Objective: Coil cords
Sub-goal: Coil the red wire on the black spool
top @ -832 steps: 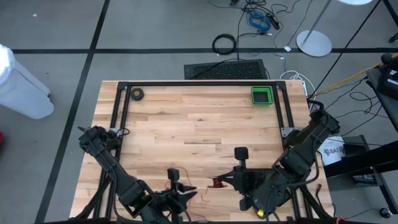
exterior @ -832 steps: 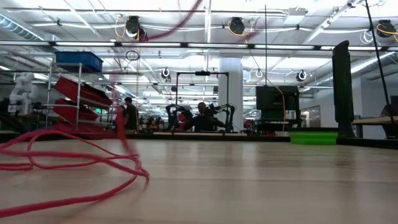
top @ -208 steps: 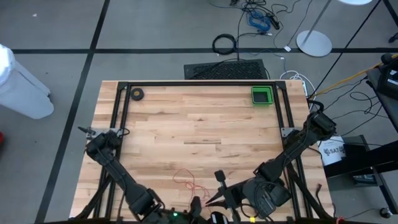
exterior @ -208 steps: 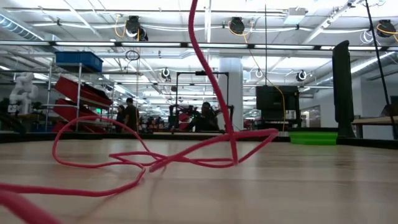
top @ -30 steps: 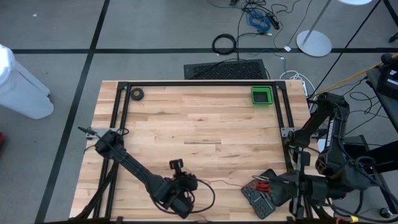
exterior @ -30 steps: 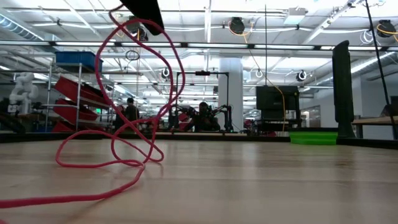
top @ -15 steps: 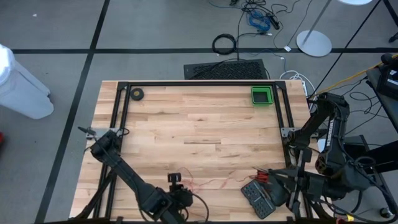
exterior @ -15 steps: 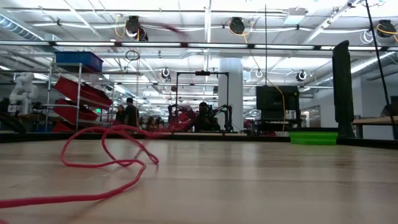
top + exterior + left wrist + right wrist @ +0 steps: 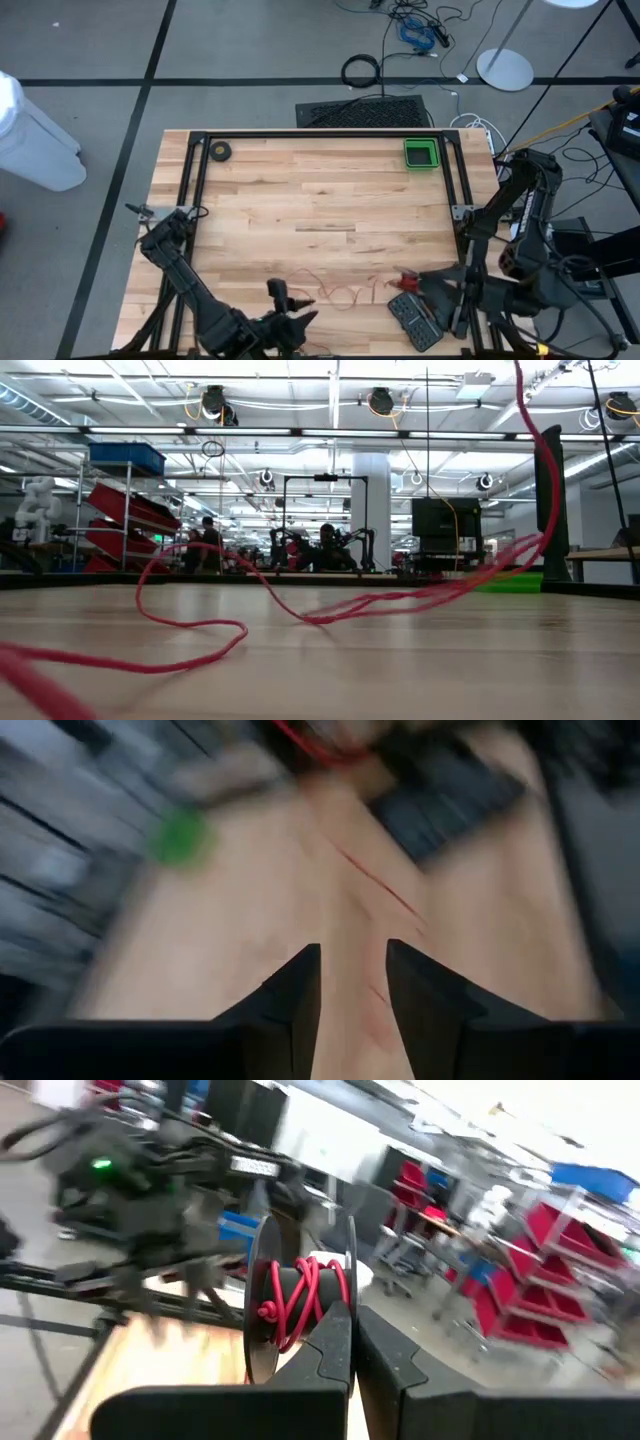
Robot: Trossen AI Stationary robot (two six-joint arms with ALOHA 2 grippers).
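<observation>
Along the table's near edge, seen from above, the left gripper (image 9: 283, 318) sits low at the left of centre, its fingers (image 9: 296, 992) standing apart with bare wood showing in the gap and nothing held between them. Just past its tip the cords (image 9: 345, 294) begin: thin red wire lying in loose waves on the wooden table (image 9: 320, 190) and running rightward toward the other arm. From table height the same red wire (image 9: 330, 615) snakes across the boards in slack loops and rises steeply at the right side of that view, going out of sight at the top.

Farther right along the near edge, the right gripper (image 9: 412, 281) hangs just beside a dark ribbed pad (image 9: 412, 318) that lies on the table near the corner. The red wire reaches this gripper. Its wrist camera shows the fingers (image 9: 335, 1342) pressed together on a dark spool (image 9: 300, 1305) with round flanges, a few turns of red wire wound about its dark core, so this claw is clamped on the coiled part of the cords.

Far from both arms, at the table's back edge, a small dark tape roll (image 9: 220, 151) rests near the left corner and a green tray (image 9: 421, 154) near the right corner. Beyond the table, on the floor, lies a thick black cable loop (image 9: 361, 71).
</observation>
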